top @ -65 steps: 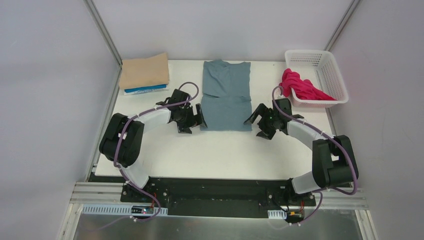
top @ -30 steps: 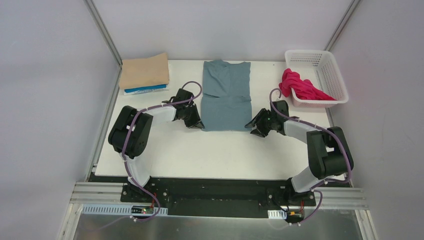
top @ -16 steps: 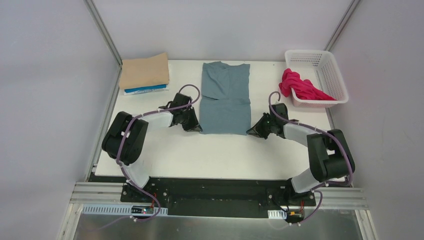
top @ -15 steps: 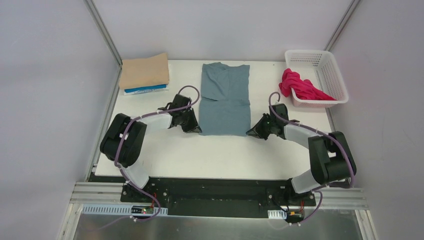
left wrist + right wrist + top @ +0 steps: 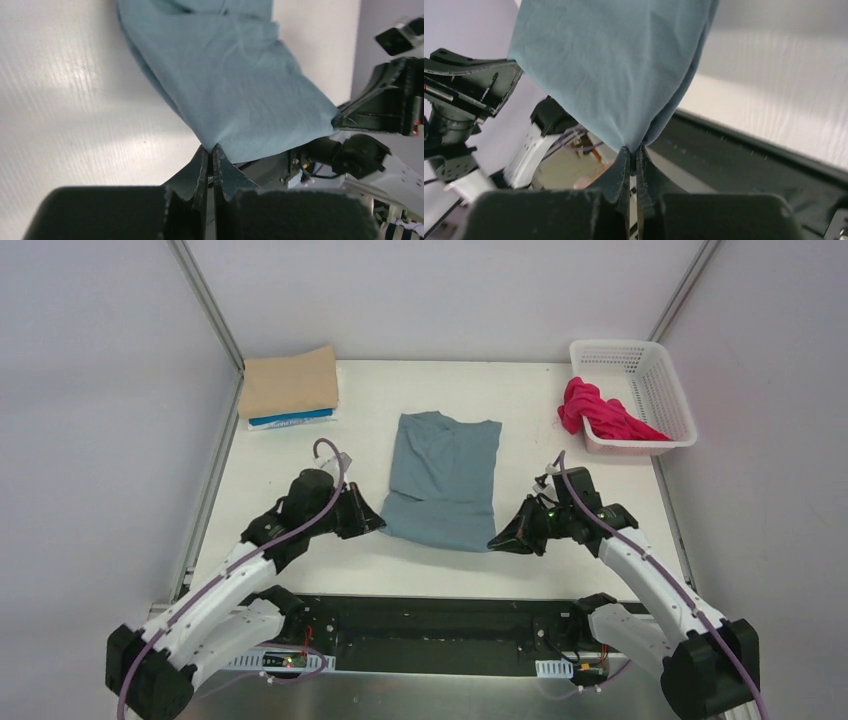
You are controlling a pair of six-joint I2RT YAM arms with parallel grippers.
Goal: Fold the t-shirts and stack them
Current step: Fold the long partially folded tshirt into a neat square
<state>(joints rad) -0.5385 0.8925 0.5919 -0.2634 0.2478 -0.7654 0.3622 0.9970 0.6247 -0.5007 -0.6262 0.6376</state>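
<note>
While the left gripper (image 5: 376, 524) is clenched on the near left corner of the teal-blue t-shirt (image 5: 445, 475) and the right gripper (image 5: 497, 541) on its near right corner, that edge is held off the white table (image 5: 300, 470) at lower centre. The shirt's far part lies flat at mid-frame. At upper left, a folded tan t-shirt (image 5: 290, 382) sits on a bright blue t-shirt (image 5: 292, 421). At upper right, a magenta t-shirt (image 5: 600, 412) spills over the white basket (image 5: 620, 345).
</note>
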